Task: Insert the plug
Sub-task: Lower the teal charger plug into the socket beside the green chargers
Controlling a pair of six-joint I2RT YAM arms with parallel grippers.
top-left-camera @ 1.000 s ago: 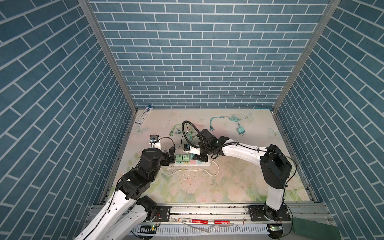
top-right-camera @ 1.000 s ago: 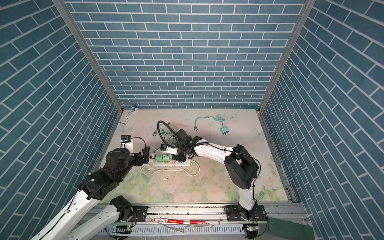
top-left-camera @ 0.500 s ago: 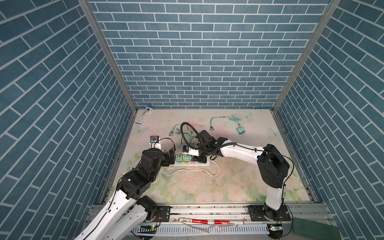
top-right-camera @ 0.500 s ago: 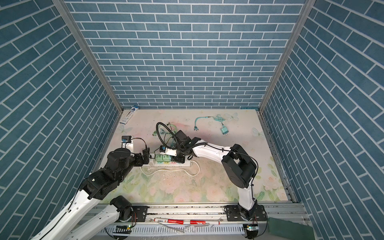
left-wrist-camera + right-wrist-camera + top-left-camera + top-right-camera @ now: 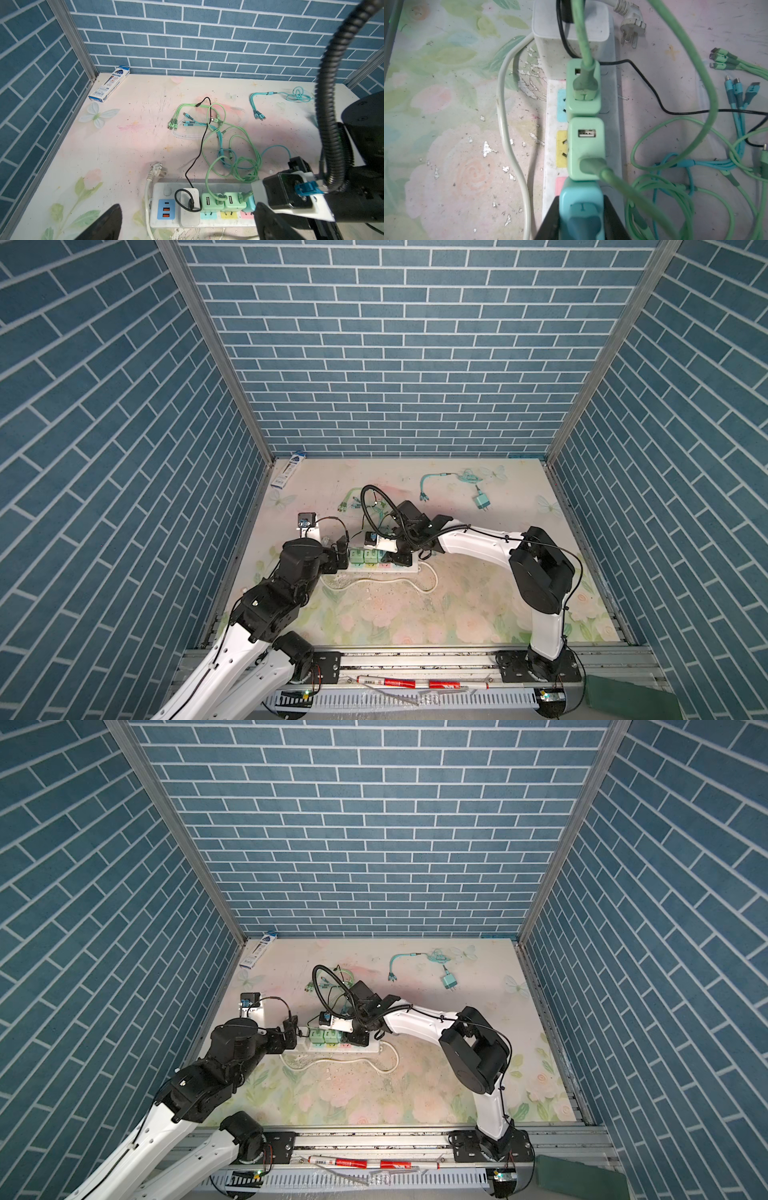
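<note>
In the foreground the strip's white cord [image 5: 386, 581] loops over the floral mat [image 5: 457, 614]. Just behind it lies the strip [image 5: 411, 568], its long axis running side to side in both top views. The right gripper [image 5: 580, 216] is clamped on the teal plug [image 5: 580, 204], fingers [image 5: 548, 224] pressed to its two sides. It holds the plug upright at the pink socket [image 5: 560, 184], hard against the nearer of two green chargers [image 5: 586, 147] already standing in the row. The socket lies straight beneath the plug, so the coming move looks like a plain push down, square to the strip. How deep the prongs sit is hidden. At the strip's other end the left gripper [image 5: 187, 209] hangs with jaws spread wide and empty. It belongs to the arm farther from the plug, and stays well above the strip, not touching it. Beyond, a tangle of green and blue cables [image 5: 353, 504] trails away. Farther back lie a spare plug [image 5: 482, 502] and, in the corner, a box [image 5: 286, 475].
</note>
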